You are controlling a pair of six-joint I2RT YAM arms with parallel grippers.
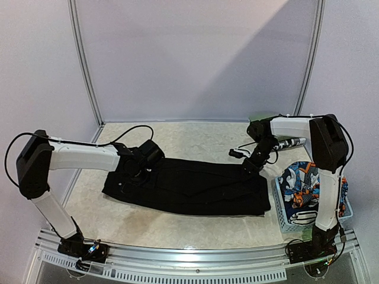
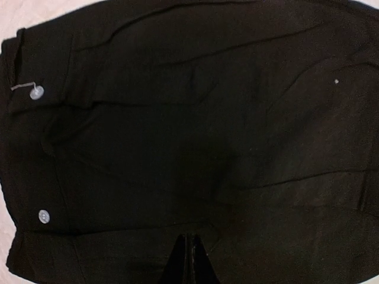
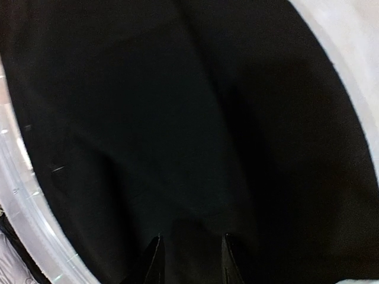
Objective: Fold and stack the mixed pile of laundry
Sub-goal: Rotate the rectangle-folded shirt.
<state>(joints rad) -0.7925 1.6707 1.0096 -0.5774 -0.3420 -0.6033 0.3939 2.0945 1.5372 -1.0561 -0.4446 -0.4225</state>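
A large black garment (image 1: 189, 189) from the mixed laundry pile lies spread flat across the table. It fills the left wrist view (image 2: 207, 118), where two pale buttons (image 2: 37, 92) show at its left end. My left gripper (image 1: 137, 171) hangs over that left end, its fingers (image 2: 190, 236) pressed together just above the cloth. At the upper right corner of the garment is my right gripper (image 1: 247, 168). Its fingers stand apart (image 3: 190, 238) with a low hump of black fabric (image 3: 177, 118) between the tips.
A pale blue lattice basket (image 1: 283, 216) at the right edge holds an orange-blue-white cartoon-print garment (image 1: 301, 183). A black-and-white printed piece (image 1: 291, 142) lies behind it. A bit of green cloth (image 1: 259, 118) shows at the back right. Walls enclose the beige table (image 1: 195, 139).
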